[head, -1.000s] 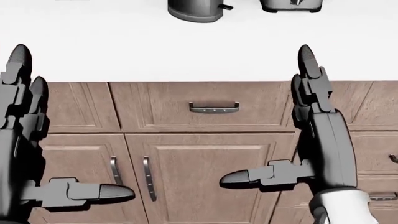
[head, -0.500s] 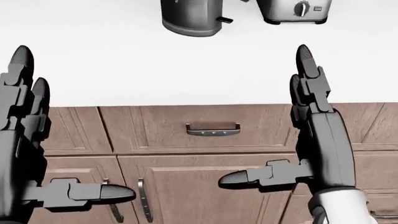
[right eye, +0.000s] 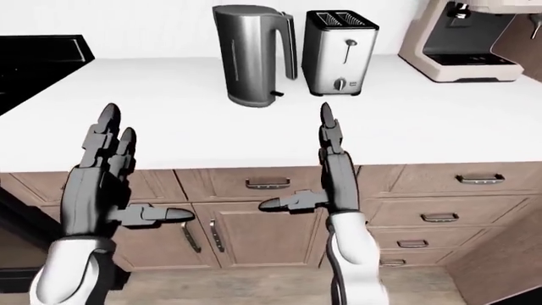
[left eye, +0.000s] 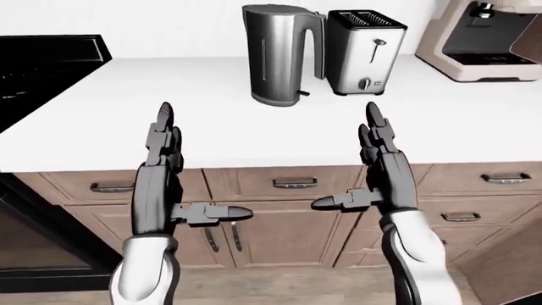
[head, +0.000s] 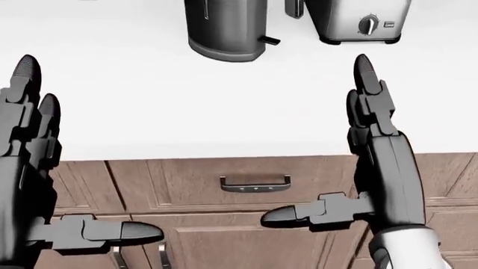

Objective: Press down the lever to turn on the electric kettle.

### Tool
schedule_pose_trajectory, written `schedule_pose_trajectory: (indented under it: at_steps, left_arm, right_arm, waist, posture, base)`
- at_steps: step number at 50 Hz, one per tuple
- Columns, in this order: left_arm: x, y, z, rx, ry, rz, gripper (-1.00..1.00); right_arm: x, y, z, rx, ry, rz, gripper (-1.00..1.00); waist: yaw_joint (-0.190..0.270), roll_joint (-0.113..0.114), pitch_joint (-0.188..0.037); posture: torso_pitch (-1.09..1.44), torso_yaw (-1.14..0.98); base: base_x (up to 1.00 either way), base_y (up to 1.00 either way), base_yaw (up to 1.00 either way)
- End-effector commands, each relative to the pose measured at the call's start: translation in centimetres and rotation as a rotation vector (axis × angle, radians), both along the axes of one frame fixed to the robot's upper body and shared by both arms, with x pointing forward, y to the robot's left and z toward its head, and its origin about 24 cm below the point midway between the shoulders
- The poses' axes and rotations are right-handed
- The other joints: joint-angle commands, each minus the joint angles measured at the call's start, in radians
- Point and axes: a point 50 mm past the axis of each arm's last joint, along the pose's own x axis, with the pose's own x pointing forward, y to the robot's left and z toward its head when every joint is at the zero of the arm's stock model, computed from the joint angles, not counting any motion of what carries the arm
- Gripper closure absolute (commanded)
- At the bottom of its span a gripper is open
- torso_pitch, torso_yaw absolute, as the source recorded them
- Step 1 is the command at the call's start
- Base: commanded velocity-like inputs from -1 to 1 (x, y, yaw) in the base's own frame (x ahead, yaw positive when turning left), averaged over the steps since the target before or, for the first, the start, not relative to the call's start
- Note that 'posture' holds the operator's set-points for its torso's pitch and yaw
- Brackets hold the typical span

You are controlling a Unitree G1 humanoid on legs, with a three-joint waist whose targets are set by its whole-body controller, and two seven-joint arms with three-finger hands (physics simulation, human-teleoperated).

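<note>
Holding our left hand [left eye: 161, 178] and right hand [left eye: 381, 171] spread, fingers up, thumbs inward, touching nothing, we face the counter [left eye: 211, 127]; the electric kettle [left eye: 277, 54] stands beyond, its lever [left eye: 302, 93] low, beside the toaster [left eye: 363, 51].

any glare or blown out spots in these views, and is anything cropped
Head view: the countertop renders flat white with almost no shading, and the kettle and toaster are cut off at the top edge. Left-eye view: sharp throughout, with soft vertical highlights on the kettle's steel body.
</note>
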Motion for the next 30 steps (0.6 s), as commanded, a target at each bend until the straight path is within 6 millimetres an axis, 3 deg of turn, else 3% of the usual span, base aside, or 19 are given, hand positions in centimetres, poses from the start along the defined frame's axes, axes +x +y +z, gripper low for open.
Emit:
schedule_pose_trajectory:
  at_steps: [1,3,5,7,8,15,17,18,19,21,23,26,28,30]
  left_arm:
    - [-0.38,-0.29,1.27,0.004,-0.081,-0.017,-1.0]
    - [-0.37,-0.36,1.24,0.004,-0.08,-0.019,-1.0]
    - [-0.33,-0.36,1.36,0.004,-0.081,-0.02,-1.0]
    - [-0.3,-0.33,1.36,0.004,-0.081,-0.019,-1.0]
    - [-0.31,-0.33,1.37,0.004,-0.081,-0.019,-1.0]
    - [-0.35,-0.29,1.36,0.004,-0.082,-0.018,-1.0]
    - [-0.38,-0.28,1.35,0.003,-0.082,-0.017,-1.0]
    - [-0.4,-0.28,1.34,0.003,-0.082,-0.017,-1.0]
    - [-0.38,-0.28,1.31,0.003,-0.082,-0.016,-1.0]
    - [-0.39,-0.29,1.3,0.003,-0.082,-0.016,-1.0]
    - [-0.39,-0.29,1.25,0.003,-0.081,-0.016,-1.0]
    - [-0.39,-0.33,1.19,0.002,-0.081,-0.017,-1.0]
    - [-0.4,-0.34,1.2,0.002,-0.081,-0.018,-1.0]
    - [-0.43,-0.34,1.17,0.002,-0.08,-0.018,-1.0]
  right_arm:
    - [-0.32,-0.03,1.51,-0.004,-0.09,-0.004,-1.0]
    - [-0.32,-0.06,1.53,-0.003,-0.091,-0.004,-1.0]
    - [-0.33,-0.07,1.55,-0.003,-0.091,-0.004,-1.0]
    - [-0.3,-0.06,1.57,-0.003,-0.091,-0.004,-1.0]
    - [-0.29,-0.06,1.55,-0.003,-0.091,-0.004,-1.0]
    - [-0.33,-0.08,1.57,-0.004,-0.09,-0.005,-1.0]
    - [-0.37,-0.06,1.59,-0.004,-0.09,-0.005,-1.0]
    - [-0.38,-0.06,1.59,-0.003,-0.091,-0.004,-1.0]
    - [-0.36,-0.06,1.57,-0.003,-0.09,-0.004,-1.0]
    - [-0.36,-0.05,1.6,-0.004,-0.09,-0.004,-1.0]
    - [-0.36,-0.01,1.61,-0.005,-0.09,-0.004,-1.0]
    - [-0.37,0.0,1.6,-0.006,-0.09,-0.004,-1.0]
    - [-0.35,0.02,1.58,-0.006,-0.09,-0.004,-1.0]
    - [-0.37,0.01,1.6,-0.007,-0.091,-0.004,-1.0]
  waist:
    - [-0.002,0.001,-0.008]
    - [0.002,-0.028,-0.008]
    - [0.003,-0.082,-0.022]
    - [-0.008,-0.064,-0.017]
    - [-0.004,-0.072,-0.013]
    - [-0.013,-0.008,0.001]
    - [-0.018,0.035,-0.008]
    - [-0.018,0.071,-0.021]
    - [-0.008,0.04,-0.017]
    - [-0.006,0.048,-0.01]
    - [-0.001,0.034,-0.018]
    - [0.001,0.007,-0.01]
    - [0.003,-0.019,-0.007]
    - [0.005,-0.065,-0.016]
  posture:
    - [0.0,0.0]
    - [0.0,0.0]
    - [0.0,0.0]
    - [0.0,0.0]
    - [0.0,0.0]
    - [0.0,0.0]
    - [0.0,0.0]
    - [0.0,0.0]
    - [0.0,0.0]
    - [0.0,0.0]
    - [0.0,0.0]
    - [0.0,0.0]
    - [0.0,0.0]
    - [0.0,0.0]
  base:
    - [0.14,0.0,0.0]
    - [0.15,0.0,0.0]
    - [0.14,0.0,0.0]
    - [0.14,0.0,0.0]
    - [0.15,0.0,0.0]
    - [0.15,0.0,0.0]
    - [0.14,0.0,0.0]
    - [0.15,0.0,0.0]
    - [0.15,0.0,0.0]
    - [0.14,0.0,0.0]
    - [0.15,0.0,0.0]
    - [0.14,0.0,0.0]
    - [0.15,0.0,0.0]
    - [0.14,0.0,0.0]
